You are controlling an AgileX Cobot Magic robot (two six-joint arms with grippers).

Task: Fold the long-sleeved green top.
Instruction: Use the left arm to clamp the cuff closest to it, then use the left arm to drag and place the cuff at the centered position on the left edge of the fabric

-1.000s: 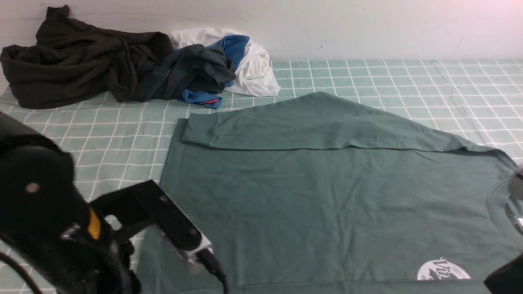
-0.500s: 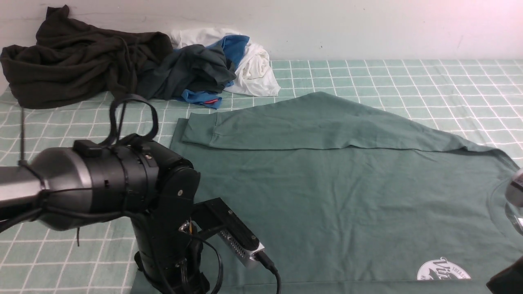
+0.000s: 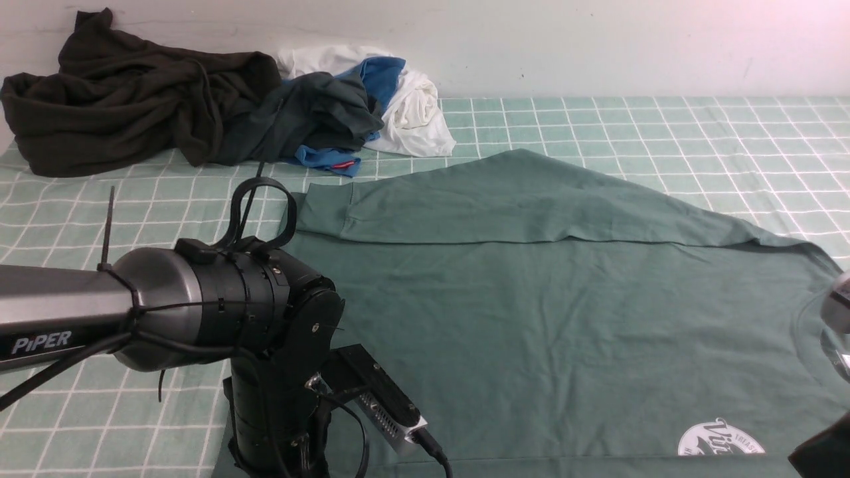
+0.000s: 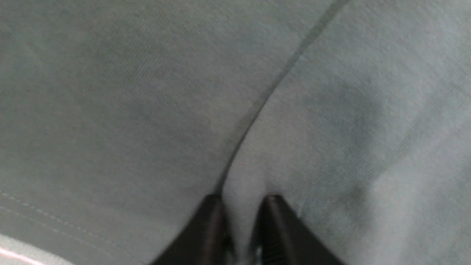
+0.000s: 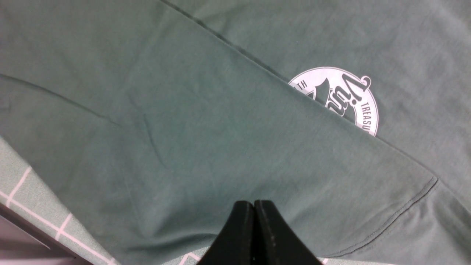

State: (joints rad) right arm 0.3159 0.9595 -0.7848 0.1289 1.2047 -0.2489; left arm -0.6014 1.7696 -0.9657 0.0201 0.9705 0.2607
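Front view, green long-sleeved top [image 3: 531,312]: spread flat on the desk [image 3: 664,126], filling the near middle and right, with the collar end toward the right.
Far sleeve [image 3: 505,206]: folded in over the body and lying along its far edge, with the cuff at the far left corner.
Logo [image 3: 720,439]: white round print near the top's near right edge. In the right wrist view a folded layer of the same green fabric, with a stitched shoulder seam, overlaps part of it.
Left end effector [image 4: 241,206]: clamped on a raised ridge of the top's fabric, which is pinched between its two dark fingers. In the front view it is out of frame below the wrist.
Left arm [image 3: 166,312]: reaches in from the left and bends down at the top's near left corner.
Right end effector [image 5: 254,213]: fingers pressed together with nothing between them, at the top's near edge beside the checked cloth.
Desk covering: pale green cloth with a white grid.
Clothes pile: at the far left against the wall [image 3: 597,40], just beyond the top's far edge. It holds a near-black garment [image 3: 126,99], a dark grey-green garment [image 3: 312,113], a blue garment [image 3: 382,76] and a white garment [image 3: 415,113].
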